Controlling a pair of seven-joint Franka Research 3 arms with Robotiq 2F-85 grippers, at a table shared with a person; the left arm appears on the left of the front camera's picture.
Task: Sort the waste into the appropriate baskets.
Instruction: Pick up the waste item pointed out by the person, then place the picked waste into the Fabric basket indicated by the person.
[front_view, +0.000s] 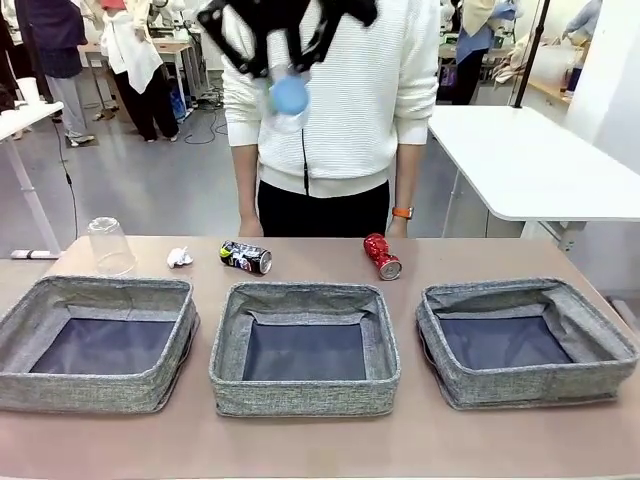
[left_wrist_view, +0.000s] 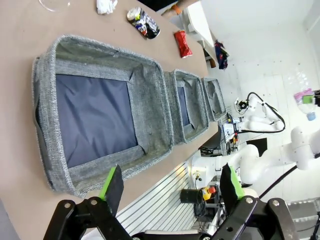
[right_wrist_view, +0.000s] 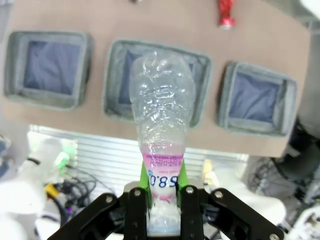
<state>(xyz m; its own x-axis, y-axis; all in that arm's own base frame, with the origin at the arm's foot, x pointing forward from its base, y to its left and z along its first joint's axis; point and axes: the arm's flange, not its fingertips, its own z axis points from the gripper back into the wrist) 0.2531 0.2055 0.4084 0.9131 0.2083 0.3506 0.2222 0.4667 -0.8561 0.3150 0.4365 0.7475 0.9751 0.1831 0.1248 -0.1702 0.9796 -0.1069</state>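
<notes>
Brown tabletop (front_view: 320, 440), person in a white knit top at the far edge.

Right gripper (right_wrist_view: 162, 176) is pinching the clear plastic bottle (right_wrist_view: 162, 100) at its pink-label end, one green pad on each side. It's held high, top centre of the front view. Bottle is crinkled and thin-walled, its long axis across the fingers and its blue cap pointing towards the front camera. In the right wrist view it overlaps the middle basket (front_view: 305, 395).

Left gripper (left_wrist_view: 170, 177) is spread wide with nothing between the pads.

Left basket (front_view: 90, 390), middle basket and right basket (front_view: 530, 385) sit in a row. All are square grey woven fabric with soft walls and dark flat bottoms.

Behind them, left to right:
- clear plastic cup (front_view: 110, 245), mouth down
- crumpled white paper ball (front_view: 180, 258)
- black printed can (front_view: 246, 257) on its side, axis roughly left-right
- crushed red can (front_view: 382, 257) on its side, axis slanting towards lower right
</notes>
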